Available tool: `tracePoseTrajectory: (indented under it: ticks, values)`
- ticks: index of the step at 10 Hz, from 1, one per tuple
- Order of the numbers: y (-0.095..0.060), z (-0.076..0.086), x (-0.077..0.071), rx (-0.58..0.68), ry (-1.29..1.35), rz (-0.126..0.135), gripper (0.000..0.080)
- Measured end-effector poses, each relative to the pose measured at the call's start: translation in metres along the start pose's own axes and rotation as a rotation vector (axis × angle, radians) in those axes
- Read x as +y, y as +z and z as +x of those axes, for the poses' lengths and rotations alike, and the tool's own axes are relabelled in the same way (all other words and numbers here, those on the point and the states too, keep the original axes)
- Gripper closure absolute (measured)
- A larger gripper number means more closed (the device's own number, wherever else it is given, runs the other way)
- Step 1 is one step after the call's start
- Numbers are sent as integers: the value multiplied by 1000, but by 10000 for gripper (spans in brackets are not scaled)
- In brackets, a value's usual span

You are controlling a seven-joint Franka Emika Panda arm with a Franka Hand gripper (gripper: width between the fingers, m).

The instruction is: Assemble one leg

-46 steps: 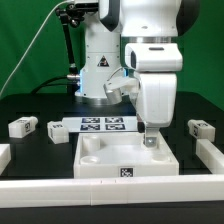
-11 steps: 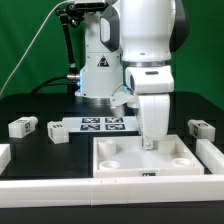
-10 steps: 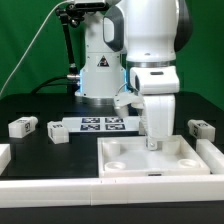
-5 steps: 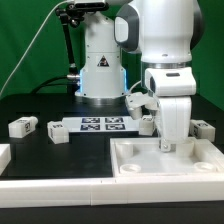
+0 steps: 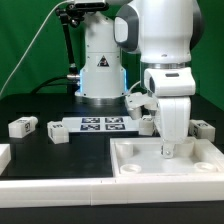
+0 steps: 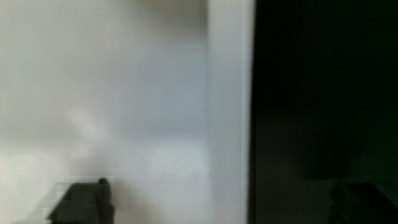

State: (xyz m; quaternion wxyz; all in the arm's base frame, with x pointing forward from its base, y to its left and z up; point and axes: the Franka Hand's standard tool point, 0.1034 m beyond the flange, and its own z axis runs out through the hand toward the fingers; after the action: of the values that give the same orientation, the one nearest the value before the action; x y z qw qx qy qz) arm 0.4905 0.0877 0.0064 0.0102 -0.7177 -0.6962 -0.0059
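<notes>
Claw set down at the white panel's rim, legs loose on the bench

The white panel (image 5: 140, 172) fills the exterior view's lower right, its right side cut off by the frame and its front edge close against a white rail (image 5: 60, 192); the black bench (image 5: 60, 160) lies open from the panel toward the exterior view's left. The arm stands upright over the panel with its wrist vertical and the claw (image 5: 167, 152) pointing straight down near the back rim. In the blurred wrist view its dark fingertips (image 6: 80, 200) stand wide apart, gripping nothing, astride the panel's edge. One leg (image 5: 22, 126) sits far left, another leg (image 5: 57, 134) is just beside the marker board (image 5: 100, 124), and a third leg (image 5: 205, 128) is half hidden behind the arm
</notes>
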Motion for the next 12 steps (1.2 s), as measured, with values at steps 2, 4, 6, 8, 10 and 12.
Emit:
tracePoseTrajectory:
  ticks: [2, 4, 6, 8, 10, 12]
  values:
    - [0, 0, 0, 0, 1, 0, 160]
    - [0, -1, 0, 0, 1, 0, 152]
    - [-9, 3, 1, -2, 30, -12, 151]
    - [-34, 8, -1, -5, 66, -45, 151]
    - [-49, 15, -2, -3, 120, -69, 151]
    - [-45, 13, -4, -3, 153, -61, 151]
